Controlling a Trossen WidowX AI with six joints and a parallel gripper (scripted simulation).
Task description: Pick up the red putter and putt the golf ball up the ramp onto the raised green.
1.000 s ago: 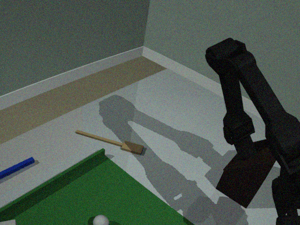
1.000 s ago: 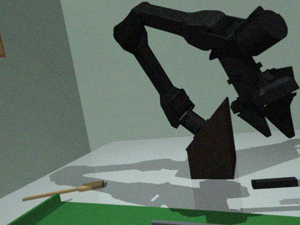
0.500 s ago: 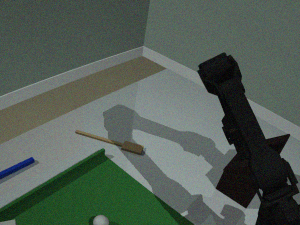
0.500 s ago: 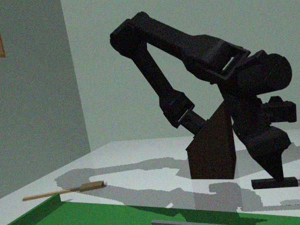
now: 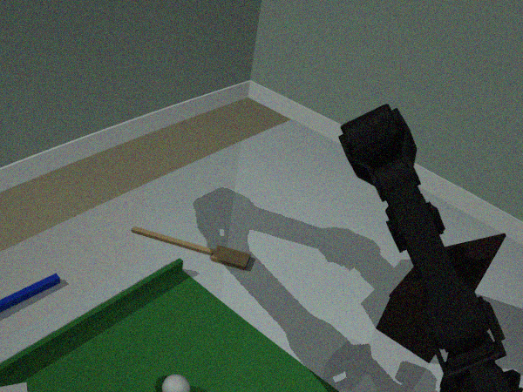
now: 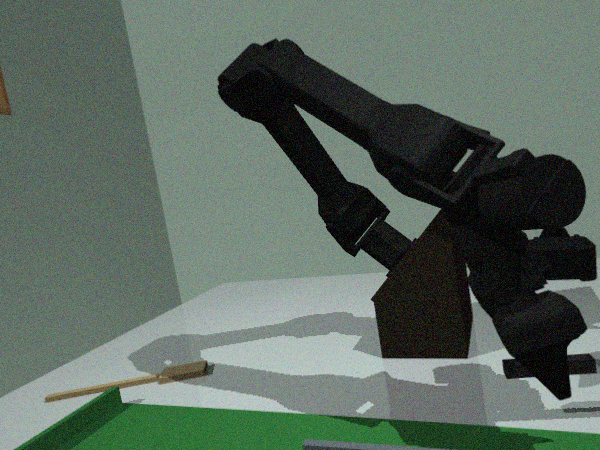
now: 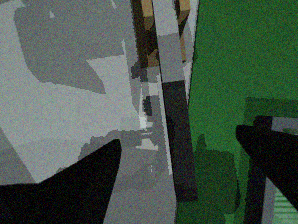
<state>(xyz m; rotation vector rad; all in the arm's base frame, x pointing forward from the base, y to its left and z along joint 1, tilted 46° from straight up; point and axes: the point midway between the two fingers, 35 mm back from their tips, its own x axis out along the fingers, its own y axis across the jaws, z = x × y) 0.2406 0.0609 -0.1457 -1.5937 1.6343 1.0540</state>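
Spread almost to full width and holding nothing: gripper (image 6: 550, 375) low over the table (image 6: 280, 310), tips pointing down. Straight beneath in the wrist view, a dark bar (image 7: 179, 150), lying between the two fingers and not touching either. Long axis up and down that view, roughly across the line from one fingertip to the other, so well placed for a straight descent and squeeze. Not plainly red in this dim light (judged the likeliest putter only because of where the gripper hangs); the same bar seen on the table just beside the gripper from outside (image 6: 582, 362).

Golf ball (image 5: 175, 383) at the bottom edge of the top view, on the green surface (image 5: 183, 331), well apart from the gripper.

By count: one arm, one gripper, one golf ball, one dark bar, one tan wooden putter (image 5: 192, 247) lying flat near the green's corner, one blue stick (image 5: 28, 293).
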